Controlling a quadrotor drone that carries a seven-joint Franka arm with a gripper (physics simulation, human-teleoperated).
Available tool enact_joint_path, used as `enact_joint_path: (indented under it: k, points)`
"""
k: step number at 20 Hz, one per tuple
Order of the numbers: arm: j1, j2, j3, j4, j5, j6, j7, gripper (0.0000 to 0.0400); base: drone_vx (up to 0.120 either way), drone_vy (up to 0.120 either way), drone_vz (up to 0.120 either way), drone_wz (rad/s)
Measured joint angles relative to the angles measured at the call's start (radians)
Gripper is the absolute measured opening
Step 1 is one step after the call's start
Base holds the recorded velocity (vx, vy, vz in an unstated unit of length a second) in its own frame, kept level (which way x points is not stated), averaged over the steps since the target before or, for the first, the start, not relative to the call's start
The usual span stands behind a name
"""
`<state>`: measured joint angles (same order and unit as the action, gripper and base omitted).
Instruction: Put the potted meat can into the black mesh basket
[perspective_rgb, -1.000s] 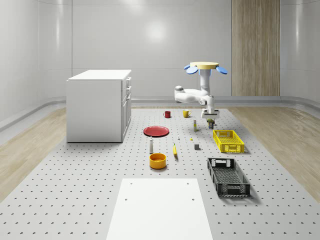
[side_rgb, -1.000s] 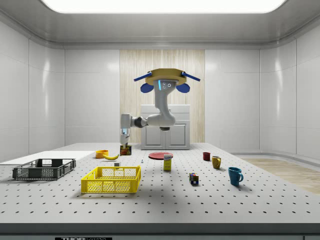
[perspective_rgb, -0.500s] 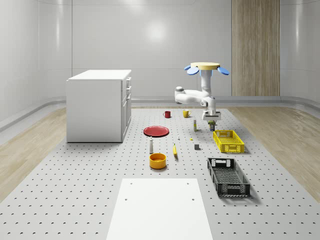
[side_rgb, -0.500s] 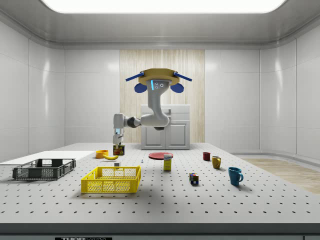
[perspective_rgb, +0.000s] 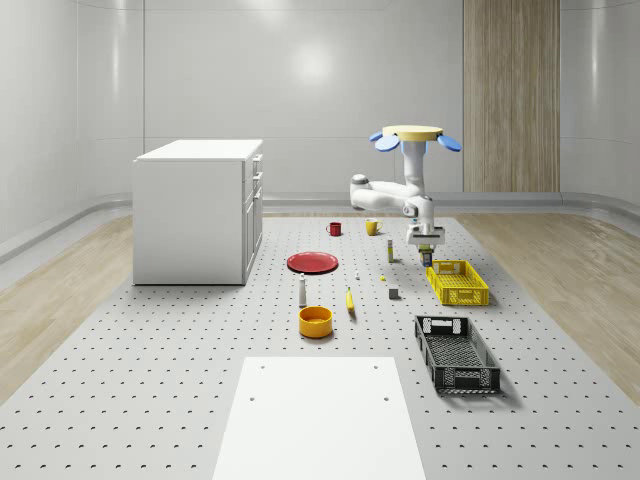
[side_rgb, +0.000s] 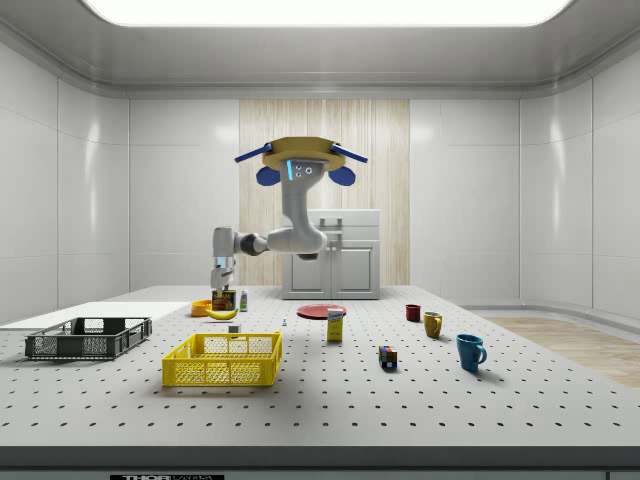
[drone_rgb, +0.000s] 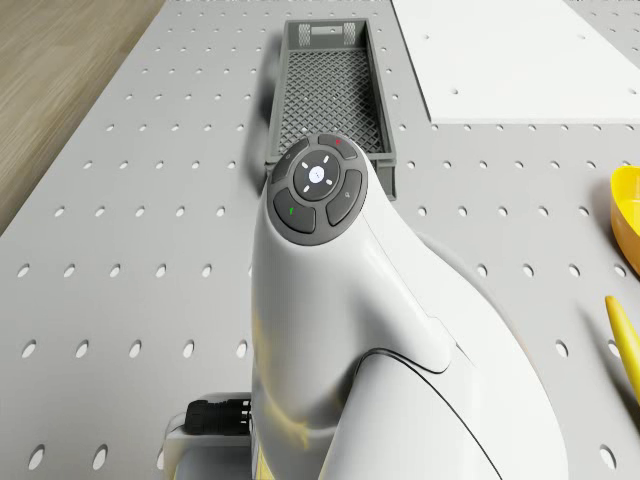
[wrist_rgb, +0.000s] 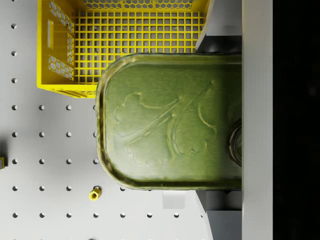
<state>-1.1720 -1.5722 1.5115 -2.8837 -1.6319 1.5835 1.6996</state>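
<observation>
While hand (perspective_rgb: 427, 252) grips potted meat can (wrist_rgb: 170, 122), yellow crate (perspective_rgb: 457, 281), black mesh basket (perspective_rgb: 456, 353) empty.

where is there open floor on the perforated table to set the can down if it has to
Bare perforated table lies in front of the white cabinet, left of the white sheet in the whole-scene view. It is crowded around the red plate, orange bowl, yellow crate and black mesh basket.
</observation>
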Motion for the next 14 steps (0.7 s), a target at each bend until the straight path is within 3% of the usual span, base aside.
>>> enact_joint_path:
  k: [14]
  points:
    - [-0.001, -0.010, 0.001, 0.000, 0.004, 0.009, 0.000, 0.0291, 0.120, 0.000, 0.000, 0.000]
